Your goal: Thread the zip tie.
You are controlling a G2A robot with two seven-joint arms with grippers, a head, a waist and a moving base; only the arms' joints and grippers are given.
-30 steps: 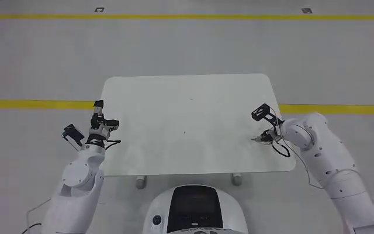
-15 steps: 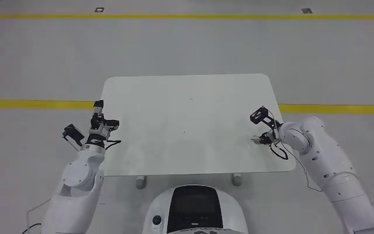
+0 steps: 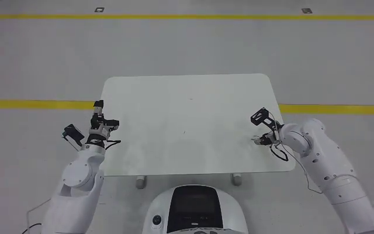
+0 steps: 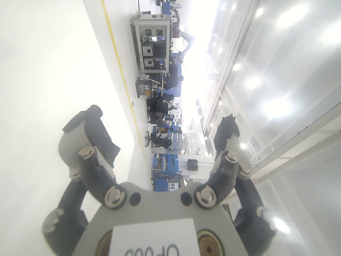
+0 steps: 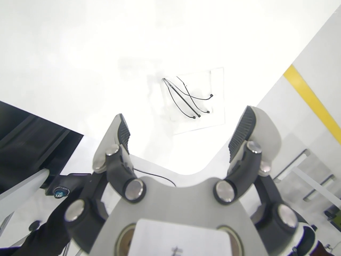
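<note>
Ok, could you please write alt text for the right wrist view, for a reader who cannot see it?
A few black zip ties lie loose on a clear square sheet on the white table. The right gripper is in the foreground with its jaws open and empty.

Black zip ties [image 5: 187,97], crossed, lying flat

The table [image 3: 187,105] is plain white, on a pale grey floor [image 3: 187,47] crossed by yellow lines [image 3: 175,16]. The zip ties [image 5: 187,96] are black, on a clear sheet [image 5: 217,113] near the surface's edge. The right gripper [image 5: 185,115] has light grey fingers [image 5: 266,131] with black ribbed pads [image 5: 238,131]. The left gripper [image 4: 159,115] is grey and black.
</note>
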